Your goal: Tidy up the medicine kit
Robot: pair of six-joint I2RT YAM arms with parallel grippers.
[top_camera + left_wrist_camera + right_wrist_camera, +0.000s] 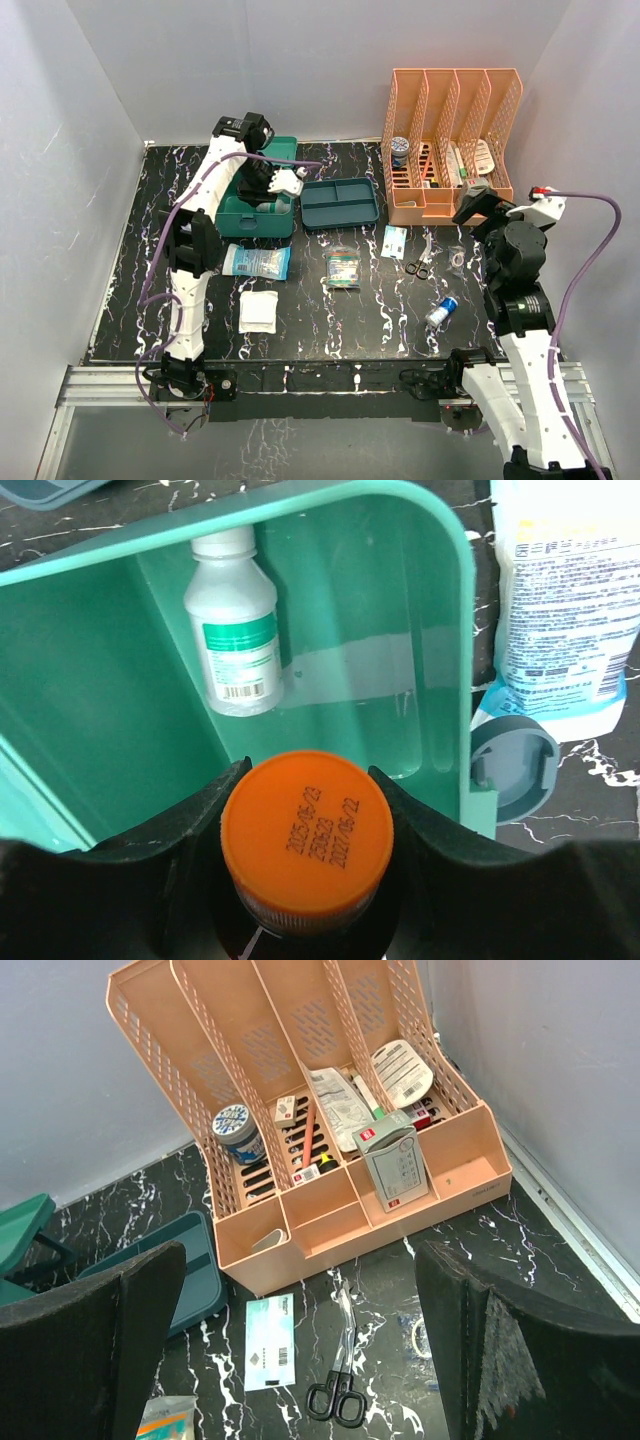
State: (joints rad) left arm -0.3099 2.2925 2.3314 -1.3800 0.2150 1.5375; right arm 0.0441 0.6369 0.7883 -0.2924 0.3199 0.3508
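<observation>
The teal-green medicine kit [262,218] stands open at the back left, and my left gripper [262,190] hangs over its inside. In the left wrist view the left gripper [305,825] is shut on a dark bottle with an orange cap [304,830], held above the kit's floor [120,710]. A white bottle with a green label [234,630] lies inside the kit near its front right corner. My right gripper [478,205] is open and empty, raised at the front right of the orange rack.
The darker divided tray [340,203] lies right of the kit. The orange file rack [452,145] holds small items at back right. A blue-white pouch [257,261], white gauze pad [259,311], small packet [342,268], white sachet [394,240], scissors [419,262] and small blue-capped bottle [441,311] lie loose.
</observation>
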